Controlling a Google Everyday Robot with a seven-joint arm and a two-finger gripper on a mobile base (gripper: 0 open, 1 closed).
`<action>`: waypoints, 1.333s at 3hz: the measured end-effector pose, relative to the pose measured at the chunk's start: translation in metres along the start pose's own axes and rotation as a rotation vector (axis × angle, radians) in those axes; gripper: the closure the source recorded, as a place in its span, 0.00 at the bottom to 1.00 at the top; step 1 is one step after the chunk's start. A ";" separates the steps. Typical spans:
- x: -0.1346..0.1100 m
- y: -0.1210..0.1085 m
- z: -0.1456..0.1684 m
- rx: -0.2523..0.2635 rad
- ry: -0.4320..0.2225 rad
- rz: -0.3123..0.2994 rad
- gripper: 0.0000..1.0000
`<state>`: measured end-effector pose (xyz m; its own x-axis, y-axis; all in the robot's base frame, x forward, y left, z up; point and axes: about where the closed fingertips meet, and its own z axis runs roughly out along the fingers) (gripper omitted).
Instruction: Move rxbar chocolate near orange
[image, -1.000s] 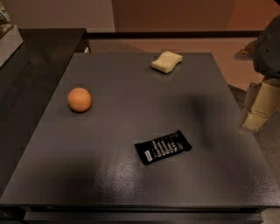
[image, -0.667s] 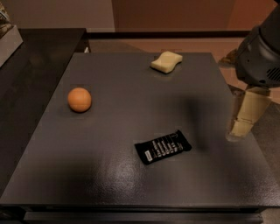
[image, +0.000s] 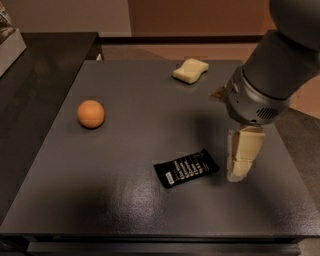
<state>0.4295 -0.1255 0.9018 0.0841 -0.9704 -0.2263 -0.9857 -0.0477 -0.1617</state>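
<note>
Just right of the rxbar chocolate (image: 186, 168), the robot's cream-coloured gripper (image: 238, 170) hangs low over the grey table (image: 125, 215), apparently not touching the bar. It is fully open. The bar lies toward the front, well apart from the orange (image: 91, 113) at left. A pale yellow sponge (image: 190, 70) sits at the back.

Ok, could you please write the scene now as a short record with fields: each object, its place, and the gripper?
surface: dark grey table
rxbar chocolate: lying flat, front centre-right, not held
orange: left side, well apart from the bar
pale yellow block: back of the table
gripper: pointing down, just beside the bar's right end
task state: bar not yet near the orange
</note>
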 end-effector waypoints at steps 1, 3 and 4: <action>-0.016 0.003 0.028 -0.042 -0.005 -0.074 0.00; -0.035 0.011 0.062 -0.113 0.007 -0.151 0.00; -0.039 0.015 0.074 -0.138 0.018 -0.168 0.00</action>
<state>0.4227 -0.0711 0.8372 0.2478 -0.9500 -0.1901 -0.9687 -0.2402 -0.0629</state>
